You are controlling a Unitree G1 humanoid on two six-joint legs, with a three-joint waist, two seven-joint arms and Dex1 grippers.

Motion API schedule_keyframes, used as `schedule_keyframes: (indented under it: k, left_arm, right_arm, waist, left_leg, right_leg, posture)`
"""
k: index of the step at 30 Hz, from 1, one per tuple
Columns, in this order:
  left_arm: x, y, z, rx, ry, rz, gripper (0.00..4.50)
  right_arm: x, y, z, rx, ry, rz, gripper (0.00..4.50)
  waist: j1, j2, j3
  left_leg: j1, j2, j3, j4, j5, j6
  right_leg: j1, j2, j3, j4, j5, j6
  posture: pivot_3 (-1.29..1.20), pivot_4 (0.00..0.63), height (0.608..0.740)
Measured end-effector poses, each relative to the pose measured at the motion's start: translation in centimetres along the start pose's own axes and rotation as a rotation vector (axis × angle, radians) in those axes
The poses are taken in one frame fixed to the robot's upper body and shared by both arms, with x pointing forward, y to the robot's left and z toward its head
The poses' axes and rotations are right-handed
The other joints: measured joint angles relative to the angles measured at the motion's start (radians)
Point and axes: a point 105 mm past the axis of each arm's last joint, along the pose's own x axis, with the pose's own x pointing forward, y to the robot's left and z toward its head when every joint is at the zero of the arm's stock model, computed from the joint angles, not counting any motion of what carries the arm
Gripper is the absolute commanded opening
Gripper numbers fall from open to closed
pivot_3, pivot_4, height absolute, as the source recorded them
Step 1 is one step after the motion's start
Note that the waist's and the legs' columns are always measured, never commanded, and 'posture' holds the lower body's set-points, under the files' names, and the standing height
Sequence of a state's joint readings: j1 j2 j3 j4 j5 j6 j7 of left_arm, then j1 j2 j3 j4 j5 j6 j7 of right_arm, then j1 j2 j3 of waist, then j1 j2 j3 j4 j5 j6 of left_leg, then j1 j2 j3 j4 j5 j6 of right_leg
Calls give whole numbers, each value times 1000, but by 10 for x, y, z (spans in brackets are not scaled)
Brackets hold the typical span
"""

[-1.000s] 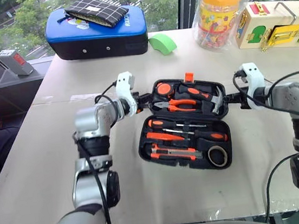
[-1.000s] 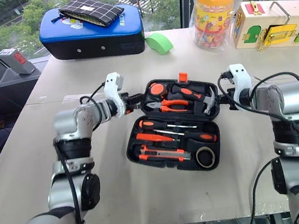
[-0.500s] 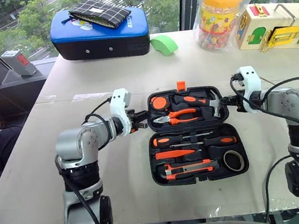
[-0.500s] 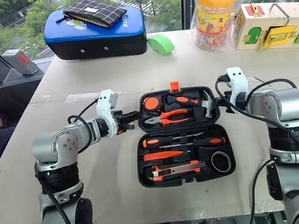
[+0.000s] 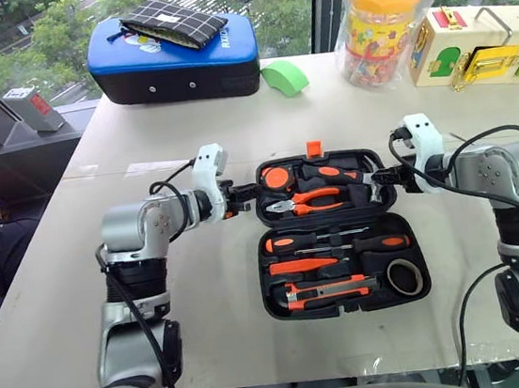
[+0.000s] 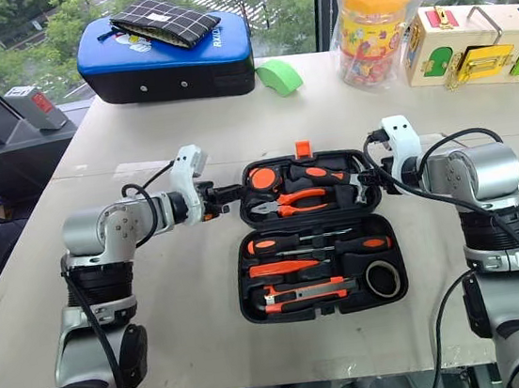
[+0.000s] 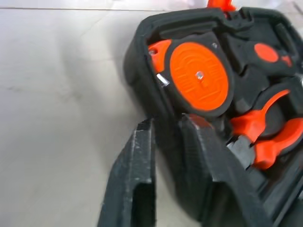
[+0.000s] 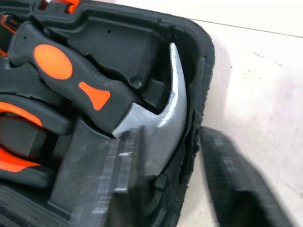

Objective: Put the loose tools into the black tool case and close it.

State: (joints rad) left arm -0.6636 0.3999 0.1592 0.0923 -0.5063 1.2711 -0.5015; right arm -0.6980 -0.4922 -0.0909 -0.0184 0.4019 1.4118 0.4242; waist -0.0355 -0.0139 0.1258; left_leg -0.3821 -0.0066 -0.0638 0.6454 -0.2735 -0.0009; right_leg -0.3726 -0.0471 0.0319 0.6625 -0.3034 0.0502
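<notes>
Blue padded case (image 5: 170,55), green arch-shaped block (image 5: 283,77) and toy jar (image 5: 379,23) beyond, black tool case (image 5: 338,232) lying open between both grippers, long axis across, left gripper (image 5: 244,195) and right gripper (image 5: 378,179) each slightly parted, straddling the far half's end walls, tools (image 5: 330,263) slotted inside

Black tool case (image 5: 337,227) open flat on table; screwdrivers (image 5: 337,243), utility knife (image 5: 326,290), tape ring (image 5: 403,278) slotted inside.

I counted one black tool case (image 5: 414,293), two screwdrivers (image 5: 317,239), one utility knife (image 5: 326,290), one tape ring (image 5: 404,276), one hammer (image 8: 156,118), one pliers (image 5: 308,200)
</notes>
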Motion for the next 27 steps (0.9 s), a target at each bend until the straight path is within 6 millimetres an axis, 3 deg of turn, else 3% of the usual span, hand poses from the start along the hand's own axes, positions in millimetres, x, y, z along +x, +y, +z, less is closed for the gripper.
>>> schedule_keyframes:
  k: [11, 16, 24, 27]
  left_arm:
    - [-7, 1, 2, -110, -7, -6, 1073]
    - [-14, -4, 17, -111, -34, -27, 1073]
    - [-8, -1, -9, -75, 77, -3, 1073]
    - [-8, -1, -10, -28, 80, 8, 1073]
  right_arm:
    - [1, -2, 3, 17, -1, 0, 1576]
    - [2, -3, 5, 21, -2, 1, 1576]
    - [3, -4, 7, 24, -6, 3, 1576]
    - [3, -3, 6, 24, -5, 4, 1576]
  waist:
    - [-3, 0, 0]
    - [-2, 0, 0]
    - [-2, 0, 0]
    - [-2, 0, 0]
  left_leg:
    - [-1, 0, 0, 0, 0, 0]
    - [-1, 0, 1, 0, 0, 0]
    - [-1, 0, 1, -1, 0, 0]
    - [-1, 0, 1, -1, 0, 0]
  right_leg:
    - [-1, 0, 0, 0, 0, 0]
    - [-1, 0, 0, 0, 0, 0]
    - [-2, 0, 1, 0, 0, 0]
    - [-2, -1, 4, 0, 0, 0]
  posture:
    - [0, 150, 740]
    - [0, 150, 740]
    - [0, 150, 740]
    - [0, 150, 740]
